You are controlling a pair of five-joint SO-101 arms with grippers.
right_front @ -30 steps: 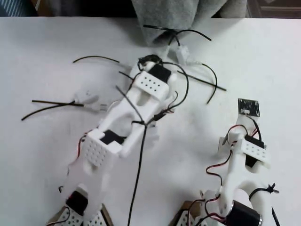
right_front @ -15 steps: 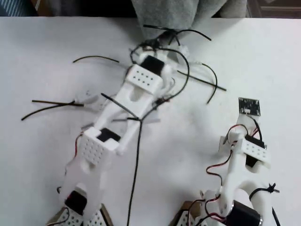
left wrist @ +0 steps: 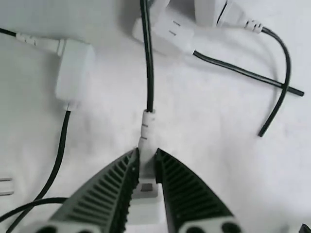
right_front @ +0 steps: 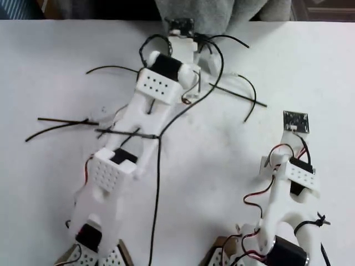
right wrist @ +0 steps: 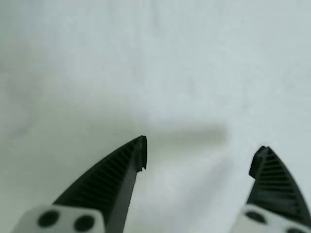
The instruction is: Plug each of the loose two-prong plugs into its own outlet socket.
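We see the white plastic plug (left wrist: 147, 191), with its ribbed strain relief, pinched between the dark ribbed fingers of the left gripper (left wrist: 146, 154), whose jaws press on both of its sides; whether it rests on the table or hangs just above it we cannot tell; its black cord (left wrist: 147, 63) runs straight away from the gripper and passes just beside a white block-shaped socket with two slots (left wrist: 167, 31), from which a straight thin black cord (left wrist: 243, 71) leads off; near that socket lies a second white plug (left wrist: 218, 9) with a curving black cord (left wrist: 286, 68), and on the socket's other side lies a white oblong connector (left wrist: 73, 73) with black cord at both ends; two bare metal prongs (left wrist: 4, 187) show at the view's edge. In the high view the white left arm (right_front: 150, 105) stretches across the white table (right_front: 55, 66) to its far edge, close to a grey cloth (right_front: 222, 14); the white right arm (right_front: 288, 188) stands by the near edge, well apart from the plugs; the right gripper (right wrist: 203, 145) hangs with its dark fingers spread wide over the white table surface.
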